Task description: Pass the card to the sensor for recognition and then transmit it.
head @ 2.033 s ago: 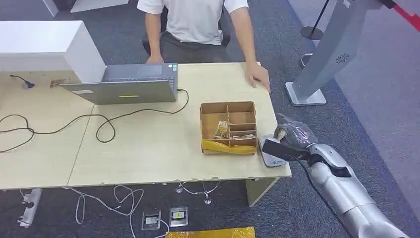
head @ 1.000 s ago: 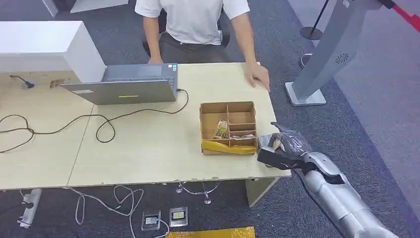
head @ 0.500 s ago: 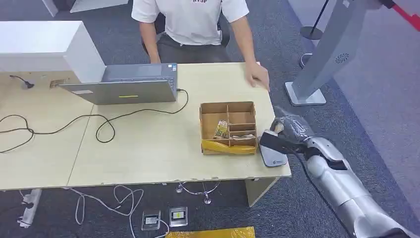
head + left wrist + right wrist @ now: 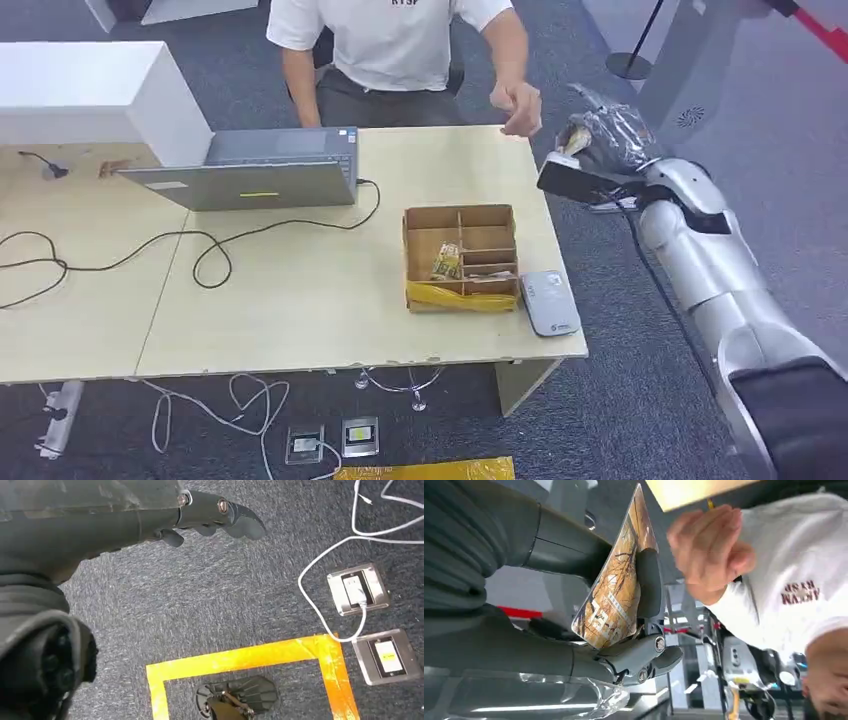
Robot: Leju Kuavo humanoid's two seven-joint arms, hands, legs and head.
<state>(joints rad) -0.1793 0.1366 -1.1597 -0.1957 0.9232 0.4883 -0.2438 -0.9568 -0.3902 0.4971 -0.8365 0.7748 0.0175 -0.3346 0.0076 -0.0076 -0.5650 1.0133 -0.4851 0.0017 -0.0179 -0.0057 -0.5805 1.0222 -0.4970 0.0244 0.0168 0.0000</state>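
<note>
left hand (image 4: 210, 515): hung over the grey carpet (image 4: 210, 610) beside yellow floor tape (image 4: 250, 655), fingers loosely apart, nothing in them.
sensor (image 4: 550, 302): lay flat on the table (image 4: 300, 300), touching the near right corner of the cardboard divider box (image 4: 461, 256).
right hand (image 4: 598, 142): raised off the table's far right edge, fingers clamped on the card (image 4: 616, 592) (brown printed face, seen close from the wrist).
person's hand (image 4: 517, 104): lifted above the far table edge, just beside the card, not touching.
laptop (image 4: 255, 170): far left-centre, cable attached.
</note>
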